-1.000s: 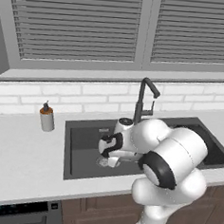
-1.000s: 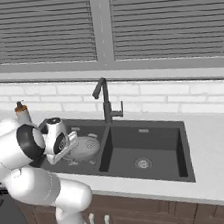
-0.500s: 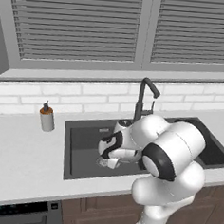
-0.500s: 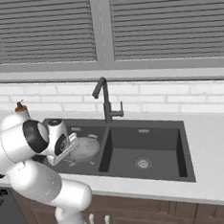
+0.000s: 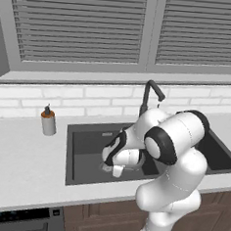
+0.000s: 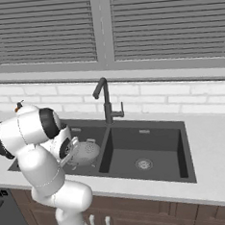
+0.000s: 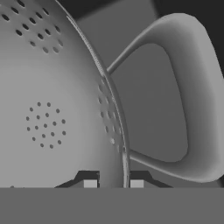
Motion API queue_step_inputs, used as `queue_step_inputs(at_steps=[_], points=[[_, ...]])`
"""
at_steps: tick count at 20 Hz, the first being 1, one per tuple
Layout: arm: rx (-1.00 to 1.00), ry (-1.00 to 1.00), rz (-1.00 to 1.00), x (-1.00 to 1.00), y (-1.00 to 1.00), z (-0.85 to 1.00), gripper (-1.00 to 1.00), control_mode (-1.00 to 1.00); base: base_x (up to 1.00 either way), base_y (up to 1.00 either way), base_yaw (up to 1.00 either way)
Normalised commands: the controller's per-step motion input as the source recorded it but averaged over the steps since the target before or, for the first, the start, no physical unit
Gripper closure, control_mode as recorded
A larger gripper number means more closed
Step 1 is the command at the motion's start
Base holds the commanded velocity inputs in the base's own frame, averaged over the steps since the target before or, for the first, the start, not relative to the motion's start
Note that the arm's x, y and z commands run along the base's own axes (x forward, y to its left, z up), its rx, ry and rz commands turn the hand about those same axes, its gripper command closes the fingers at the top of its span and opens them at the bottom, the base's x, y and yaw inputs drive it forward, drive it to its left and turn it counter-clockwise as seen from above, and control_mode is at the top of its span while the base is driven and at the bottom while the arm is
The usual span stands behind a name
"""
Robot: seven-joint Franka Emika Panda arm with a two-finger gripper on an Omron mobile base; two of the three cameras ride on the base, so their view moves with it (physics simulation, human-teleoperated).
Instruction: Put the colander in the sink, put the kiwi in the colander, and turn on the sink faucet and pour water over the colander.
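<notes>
Gripping colander [image 7: 52, 113] rim beside loop handle [image 7: 192, 100], jaws pinched narrow on it, inside sink's [image 6: 150, 130] left basin.

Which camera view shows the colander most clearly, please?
The hand view: the colander is close, its holes, rim and loop handle plain. The right base view shows part of it in the sink; the left base view hardly any.

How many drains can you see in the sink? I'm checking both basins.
2: a round silver drain in each basin of the sink. The left basin's is partly hidden behind the gripper.
</notes>
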Motion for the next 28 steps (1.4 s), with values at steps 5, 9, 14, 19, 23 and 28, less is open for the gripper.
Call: queue_step_inputs(at_steps=[5,9,14,19,23,28], points=[[0.0,0.0,0.0,0.26,0.0,-0.27,1.0,-1.0,0.0,0.0,0.0],[0.0,0.0,0.0,0.23,0.0,-0.2,1.0,-1.0,0.0,0.0,0.0],[0.0,0.0,0.0,0.32,0.0,-0.07,1.0,-1.0,0.0,0.0,0.0],[0.0,0.01,0.0,0.33,0.0,-0.11,1.0,-1.0,0.0,0.0,0.0],[0.0,0.0,0.0,0.04,0.0,0.0,-1.0,-1.0,0.0,0.0,0.0],[0.0,0.0,0.0,0.0,0.0,0.0,-1.0,-1.0,0.0,0.0,0.0]])
